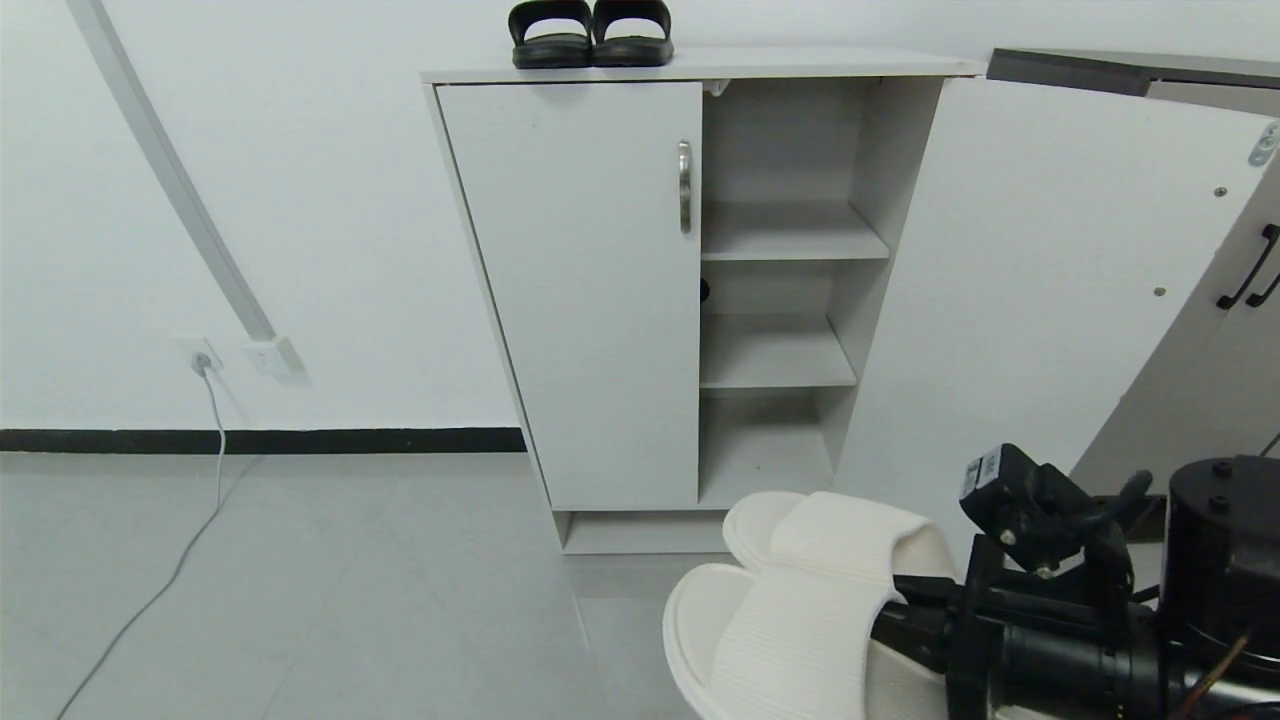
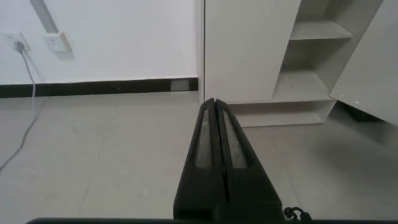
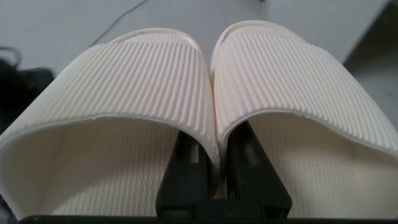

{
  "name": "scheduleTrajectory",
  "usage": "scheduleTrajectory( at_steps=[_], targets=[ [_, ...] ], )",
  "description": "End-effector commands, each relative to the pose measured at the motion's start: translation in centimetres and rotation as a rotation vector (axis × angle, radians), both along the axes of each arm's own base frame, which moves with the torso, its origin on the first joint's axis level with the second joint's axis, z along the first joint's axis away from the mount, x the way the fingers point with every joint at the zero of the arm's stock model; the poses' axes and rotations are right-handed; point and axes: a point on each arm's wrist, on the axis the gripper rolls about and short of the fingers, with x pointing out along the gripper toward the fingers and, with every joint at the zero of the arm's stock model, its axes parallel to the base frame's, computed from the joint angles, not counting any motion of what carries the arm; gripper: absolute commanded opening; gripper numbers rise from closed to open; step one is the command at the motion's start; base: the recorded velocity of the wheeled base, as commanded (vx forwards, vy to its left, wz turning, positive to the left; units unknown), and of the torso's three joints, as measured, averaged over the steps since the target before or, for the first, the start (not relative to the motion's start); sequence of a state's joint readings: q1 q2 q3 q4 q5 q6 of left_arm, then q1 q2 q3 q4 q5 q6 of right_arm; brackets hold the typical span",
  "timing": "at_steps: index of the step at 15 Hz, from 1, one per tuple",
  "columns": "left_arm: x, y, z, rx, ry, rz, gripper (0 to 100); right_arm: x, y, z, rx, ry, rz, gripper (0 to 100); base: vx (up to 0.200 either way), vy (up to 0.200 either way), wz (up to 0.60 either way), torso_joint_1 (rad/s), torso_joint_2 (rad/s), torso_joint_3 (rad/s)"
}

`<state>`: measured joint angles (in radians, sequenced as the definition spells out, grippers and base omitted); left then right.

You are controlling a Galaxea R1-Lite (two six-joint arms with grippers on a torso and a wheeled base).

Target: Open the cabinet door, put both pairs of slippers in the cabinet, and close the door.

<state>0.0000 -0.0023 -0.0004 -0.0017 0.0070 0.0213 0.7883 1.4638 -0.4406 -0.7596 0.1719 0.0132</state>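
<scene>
White slippers (image 1: pixel 800 590): you have the pair in the right gripper (image 3: pixel 214 177), side by side, toes pointing at the cabinet (image 1: pixel 700 66). 1 finger sits inside each slipper, under the ribbed straps, and the jaws are narrow, pinching the 2 adjoining strap walls between them. In the head view the pair sits low, in front of the open right half of the cabinet and near its bottom compartment (image 1: pixel 760 450), not inside it. Can't tell whether the soles touch the floor (image 1: pixel 350 580).

Black slippers (image 1: pixel 590 33): 2 of them on the cabinet top, touching each other, above the left door (image 1: pixel 580 300).

Cabinet: left door shut, metal handle (image 1: pixel 685 187) on its inner edge. Right door (image 1: pixel 1020 280) swung wide open, so you see 2 shelves, the upper shelf (image 1: pixel 790 235) and the middle shelf (image 1: pixel 775 355), with the bottom compartment below. There's a small dark shape at the left door's edge between the shelves; can't tell what it is.

Left gripper (image 2: pixel 215 143): fingers pressed flat together with nothing between them, held above the floor, aimed toward the cabinet's lower left corner.

Around it: wall socket (image 1: pixel 200 355) with a grey cable (image 1: pixel 190 530) trailing down across the floor, and a black skirting strip (image 1: pixel 260 440) along the wall.
</scene>
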Motion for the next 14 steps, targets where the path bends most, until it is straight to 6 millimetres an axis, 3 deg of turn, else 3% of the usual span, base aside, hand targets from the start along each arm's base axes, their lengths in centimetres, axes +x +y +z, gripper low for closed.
scheduleTrajectory(
  at_steps=[1, 4, 7, 10, 14],
  targets=[
    [0.0, 0.0, 0.0, -0.007, 0.004, -0.001, 0, 1.3, 2.3, 0.1, 0.010, 0.022, -0.127, 0, 0.000, 0.000, 0.00, 0.000, 0.00, 0.000],
    [0.0, 0.0, 0.0, -0.011, 0.004, -0.001, 0, 2.9, 6.7, 1.2, 0.113, 0.060, -0.408, 0, 0.000, 0.000, 0.00, 0.000, 0.00, 0.000],
    [0.0, 0.0, 0.0, -0.011, 0.004, -0.002, 0, 4.9, 9.4, -0.7, 0.005, 0.029, -0.635, 0, 0.000, -0.067, 0.00, -0.001, 0.00, -0.002],
    [0.0, 0.0, 0.0, -0.011, 0.004, -0.002, 0, 6.3, 11.1, -1.9, -0.010, 0.008, -0.742, 0, 0.000, -0.200, 0.00, 0.004, 0.00, 0.002],
    [0.0, 0.0, 0.0, -0.012, 0.004, -0.002, 0, 6.9, 11.6, -3.0, -0.026, -0.004, -0.787, 0, 0.000, -0.150, 0.00, 0.003, 0.00, 0.003]
  ],
)
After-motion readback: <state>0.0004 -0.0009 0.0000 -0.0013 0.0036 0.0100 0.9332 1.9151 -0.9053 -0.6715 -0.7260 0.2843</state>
